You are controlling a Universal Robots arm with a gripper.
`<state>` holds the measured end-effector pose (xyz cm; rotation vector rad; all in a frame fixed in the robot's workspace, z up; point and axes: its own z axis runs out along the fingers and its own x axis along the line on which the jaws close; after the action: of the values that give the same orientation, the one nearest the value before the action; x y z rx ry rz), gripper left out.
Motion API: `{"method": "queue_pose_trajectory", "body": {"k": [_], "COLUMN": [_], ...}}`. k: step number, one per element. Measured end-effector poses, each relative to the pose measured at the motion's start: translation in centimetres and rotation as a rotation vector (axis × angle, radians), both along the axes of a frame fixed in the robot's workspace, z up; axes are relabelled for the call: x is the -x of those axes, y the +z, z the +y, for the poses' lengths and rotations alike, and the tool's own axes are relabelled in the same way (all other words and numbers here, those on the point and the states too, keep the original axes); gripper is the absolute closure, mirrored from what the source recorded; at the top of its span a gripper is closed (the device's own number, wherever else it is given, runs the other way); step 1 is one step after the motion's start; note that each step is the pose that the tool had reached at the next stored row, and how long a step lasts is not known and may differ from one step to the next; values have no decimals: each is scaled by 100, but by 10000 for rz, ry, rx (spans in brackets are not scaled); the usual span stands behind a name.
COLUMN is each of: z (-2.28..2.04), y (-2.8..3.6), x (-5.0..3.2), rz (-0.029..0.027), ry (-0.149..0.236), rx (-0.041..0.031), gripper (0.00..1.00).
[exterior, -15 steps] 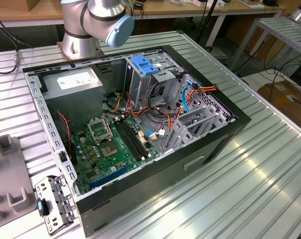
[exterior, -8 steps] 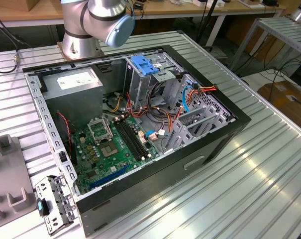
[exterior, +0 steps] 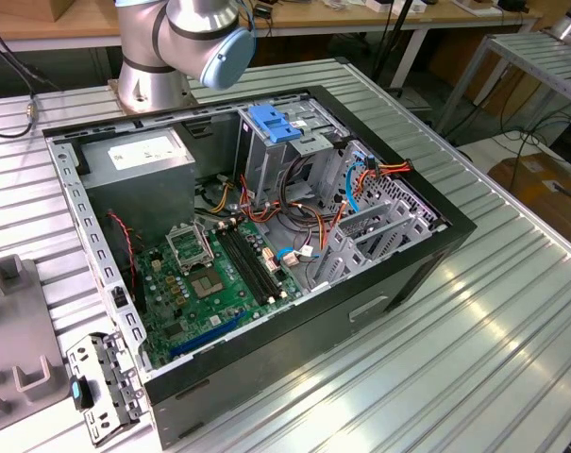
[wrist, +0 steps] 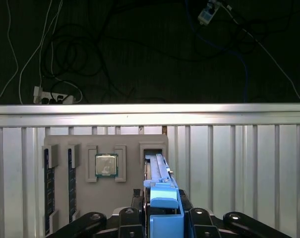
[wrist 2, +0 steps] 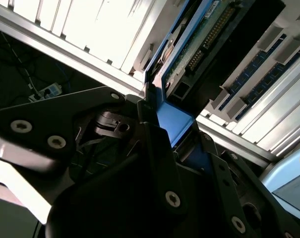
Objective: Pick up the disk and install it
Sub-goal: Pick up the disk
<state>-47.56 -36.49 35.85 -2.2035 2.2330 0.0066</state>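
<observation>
The disk (wrist: 157, 171) is a dark drive in a bright blue carrier, standing on edge in a slot of a grey parts tray (wrist: 132, 144). Its blue end tab (wrist: 162, 194) points toward the wrist. My gripper (wrist: 162, 202) straddles that tab, with a black finger pressed against each side, shut on it. In the second wrist view the disk (wrist 2: 199, 47) shows its green circuit board and connector, and the gripper (wrist 2: 175, 126) holds the blue tab between its fingers. The open computer case (exterior: 379, 293) lies on the ribbed metal table in the exterior view.
The grey tray also holds a processor chip (wrist: 106, 165) and two memory sticks (wrist: 49, 191) beside the disk's slot. Past the table edge (wrist: 150, 110) lies a dark floor with cables. Inside the case are a motherboard (exterior: 209, 283), a power supply (exterior: 139, 160) and a metal cage with a light blue latch (exterior: 271, 123).
</observation>
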Motion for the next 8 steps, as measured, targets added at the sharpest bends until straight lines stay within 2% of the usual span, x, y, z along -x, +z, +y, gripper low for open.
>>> {"method": "queue_pose_trajectory", "body": {"k": [8], "z": [0], "y": [65], "x": [0], "rz": [-1], "ry": [0], "rx": [-1], "gripper": [63]}}
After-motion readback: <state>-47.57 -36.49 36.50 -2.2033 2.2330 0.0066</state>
